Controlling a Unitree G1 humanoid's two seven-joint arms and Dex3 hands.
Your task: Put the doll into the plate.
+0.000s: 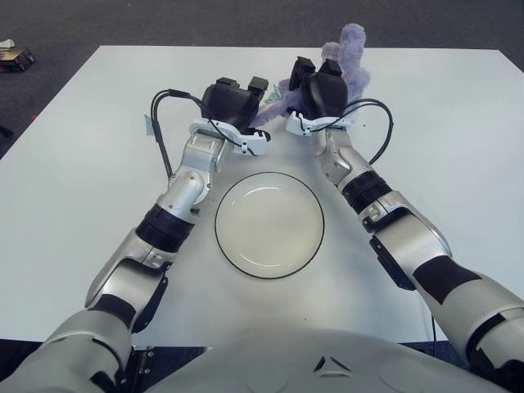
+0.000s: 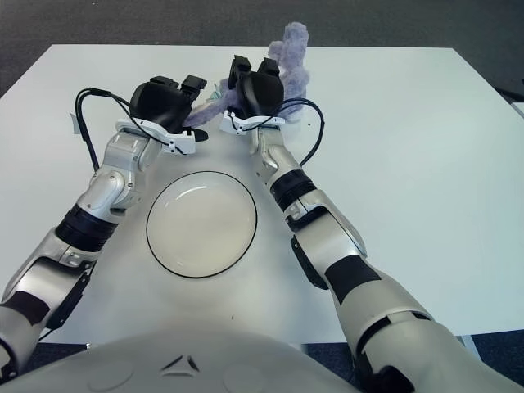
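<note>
The left robot hand [image 1: 237,97] is seen at the far side of the white worktop [image 1: 82,164], just left of a purple plush doll [image 1: 350,59]. Its black fingers [image 1: 259,83] are extended toward the doll's left side, where pale pink and green parts of the toy [image 2: 209,105] are seen next to them, but it cannot be told whether anything is gripped there. The right robot hand [image 1: 318,86] is placed directly against the doll from the near side, with its fingers [image 1: 302,70] curled onto the plush body, so the doll appears to be held by it. The doll's upper part, a fuzzy lavender limb or ear, is visible rising above and behind that hand, and more of its purple body shows between the two hands; the rest is hidden by them.

The doll is located at the far middle of the worktop, beyond the plate [image 1: 269,224] and apart from it. The plate, a round white dish with a dark rim, is lying nearer the robot's body, between the two forearms, with nothing in it. Black cables [image 1: 160,131] are looped out from each wrist. A small dark object [image 1: 16,57] is seen on the grey floor at the far left.
</note>
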